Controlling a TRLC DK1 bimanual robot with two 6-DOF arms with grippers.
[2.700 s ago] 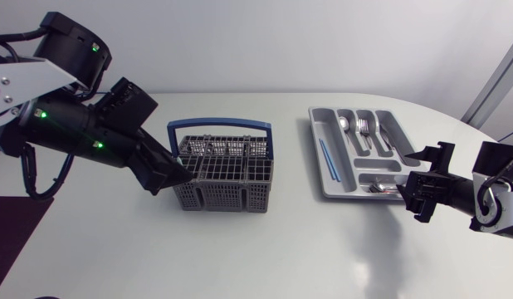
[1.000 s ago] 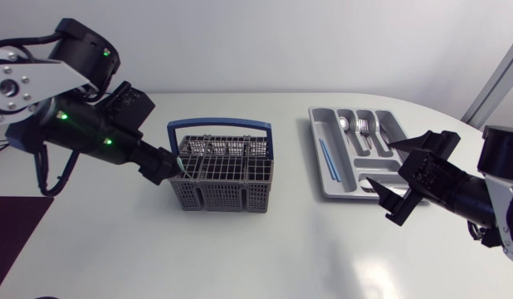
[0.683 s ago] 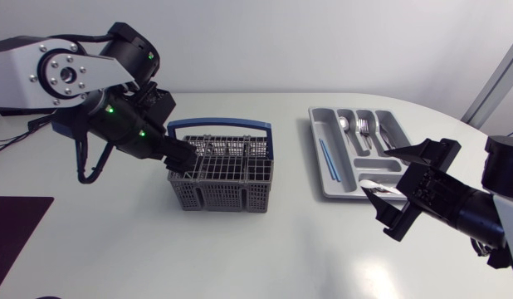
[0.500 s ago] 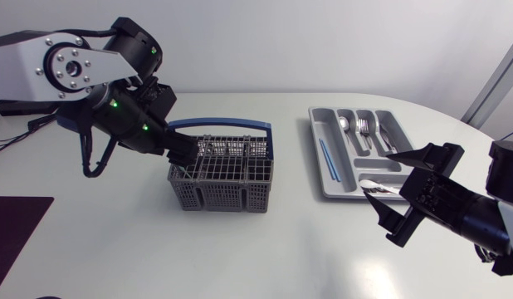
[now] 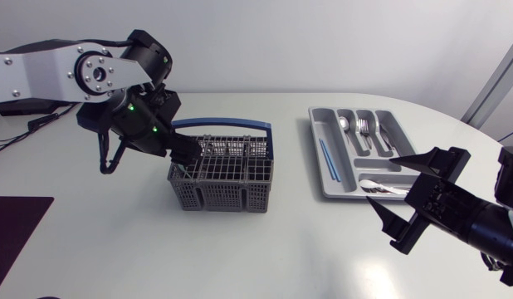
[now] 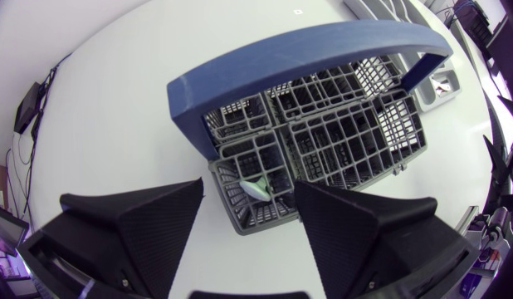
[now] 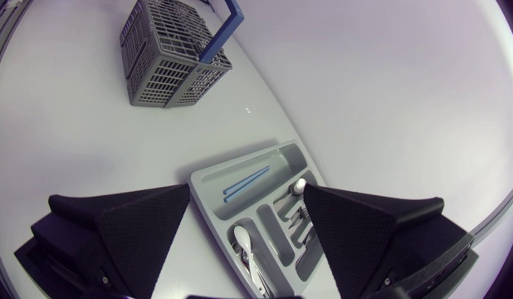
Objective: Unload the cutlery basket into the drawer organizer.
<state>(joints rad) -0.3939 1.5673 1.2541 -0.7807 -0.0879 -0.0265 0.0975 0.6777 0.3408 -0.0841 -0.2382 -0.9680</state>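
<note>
The grey wire cutlery basket (image 5: 227, 170) with a blue handle (image 5: 220, 124) stands left of centre. My left gripper (image 5: 183, 159) hangs over its left end, open. In the left wrist view the left gripper (image 6: 248, 209) straddles the basket's (image 6: 339, 133) corner cell, where a small pale green item (image 6: 258, 188) lies; neither finger touches it. The grey drawer organizer (image 5: 333, 187) sits to the right, holding blue sticks (image 5: 327, 158), metal cutlery (image 5: 364, 129) and a white spoon (image 5: 379, 187). My right gripper (image 5: 408, 213) is open and empty, just in front of the organizer.
In the right wrist view the organizer (image 7: 208, 176) lies ahead of the open right gripper (image 7: 246, 201), with the basket (image 7: 169, 54) farther off. The table's curved edge (image 5: 456, 120) runs behind the organizer at the right.
My left arm swung from beside the basket to over its left end, and its fingers narrowed a little. My right arm drew back from the organizer toward the front right.
</note>
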